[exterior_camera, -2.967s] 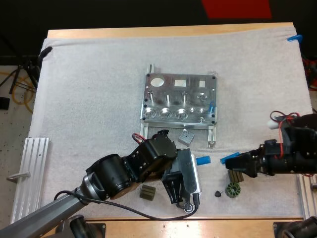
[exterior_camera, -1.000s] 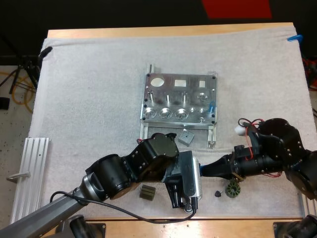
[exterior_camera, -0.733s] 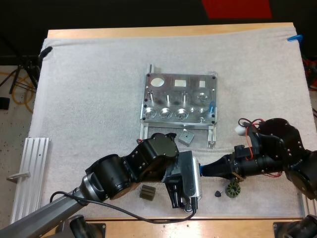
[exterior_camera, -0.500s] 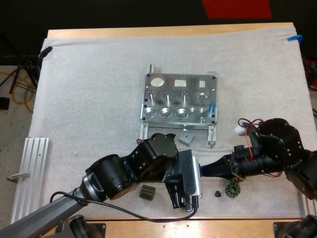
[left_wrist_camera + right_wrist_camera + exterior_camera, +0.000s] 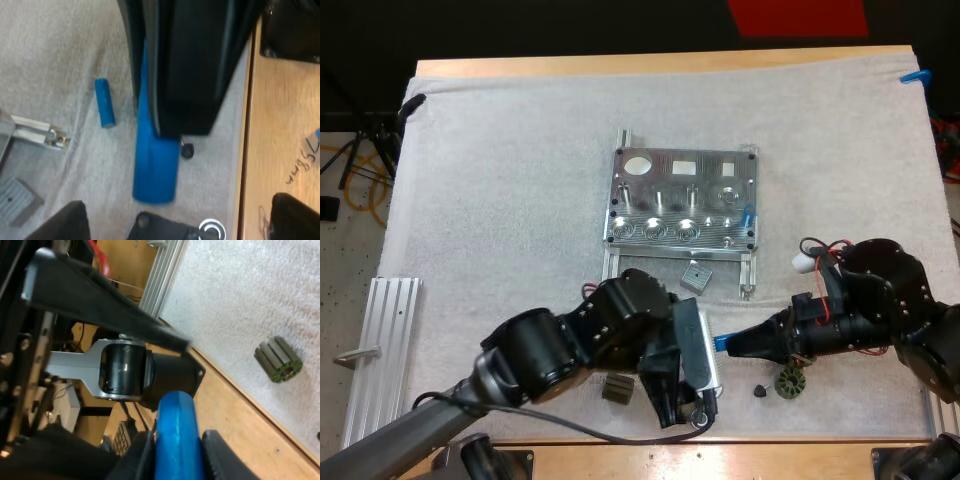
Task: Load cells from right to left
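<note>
Desk: Where is your right pincer?
Me: My right pincer (image 5: 734, 345) is clamped on a cell (image 5: 175, 440), a finger pressing on each side. I hold it well above the mat (image 5: 520, 180), between the fixture (image 5: 682, 200) and the near edge of the tabletop (image 5: 800, 452). The cell points towards my left arm, its free end just beside that arm's wrist.
Desk: And the left one?
Me: My left pincer (image 5: 666, 393) hangs over the near part of the mat, fingers (image 5: 70, 225) spread wide, nothing between them.
Desk: Any more cells about?
Me: A loose cell (image 5: 104, 102) lies flat on the mat, below the held one and close to the foot of the fixture's right leg, touching neither. A blue piece (image 5: 747, 214) stands at the fixture's right end; I cannot tell how deep it sits.
Desk: What else is on the mat?
Me: A grey cube (image 5: 695, 276) lies just in front of the fixture, between its legs. A dark block (image 5: 616, 388) sits just beside my left pincer. A ribbed part (image 5: 790, 381) and a small dark bit (image 5: 758, 390) lie near each other on the near side of my right pincer. A rail (image 5: 380, 350) lies beside the mat's left edge, well apart from the rest
</note>
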Tool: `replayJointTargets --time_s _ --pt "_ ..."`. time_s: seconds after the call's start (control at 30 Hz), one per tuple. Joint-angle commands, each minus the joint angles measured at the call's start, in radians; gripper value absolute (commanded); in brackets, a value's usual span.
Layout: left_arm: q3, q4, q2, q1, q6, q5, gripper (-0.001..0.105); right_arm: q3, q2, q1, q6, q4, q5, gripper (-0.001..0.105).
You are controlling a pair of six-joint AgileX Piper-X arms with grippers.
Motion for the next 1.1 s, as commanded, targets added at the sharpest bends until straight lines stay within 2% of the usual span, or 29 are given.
replayJointTargets --time_s 0.0,0.13,0.2,0.27,0.4,0.63,0.8,0.93,1.07 --pt "-0.018 0.041 -0.033 -0.001 -0.011 -0.035 0.072 -0.014 -0.004 0.001 -0.030 -0.012 0.013 0.000" --pt "-0.019 0.078 -0.099 -0.001 -0.035 -0.130 0.072 -0.048 -0.004 0.001 -0.118 0.047 0.091 0.000" --pt "-0.019 0.078 -0.146 -0.001 -0.084 -0.203 0.072 -0.082 -0.004 0.001 -0.197 0.120 0.157 0.000" --pt "-0.019 0.078 -0.184 -0.001 -0.117 -0.255 0.072 -0.108 0.004 0.001 -0.245 0.175 0.195 0.000" --pt "-0.019 0.078 -0.255 -0.001 -0.238 -0.382 0.072 -0.167 0.030 0.001 -0.332 0.280 0.279 0.000" --pt "-0.019 0.078 -0.338 -0.001 -0.343 -0.484 0.072 -0.291 0.101 0.001 -0.469 0.417 0.427 0.000" --pt "-0.019 0.127 -0.386 -0.001 -0.428 -0.618 0.072 -0.388 0.176 0.001 -0.554 0.484 0.536 0.000" --pt "-0.019 0.160 -0.417 -0.001 -0.487 -0.680 0.072 -0.445 0.225 0.001 -0.592 0.513 0.580 0.000" --pt "-0.019 0.203 -0.452 -0.001 -0.554 -0.764 0.072 -0.515 0.289 0.037 -0.643 0.521 0.673 0.000"
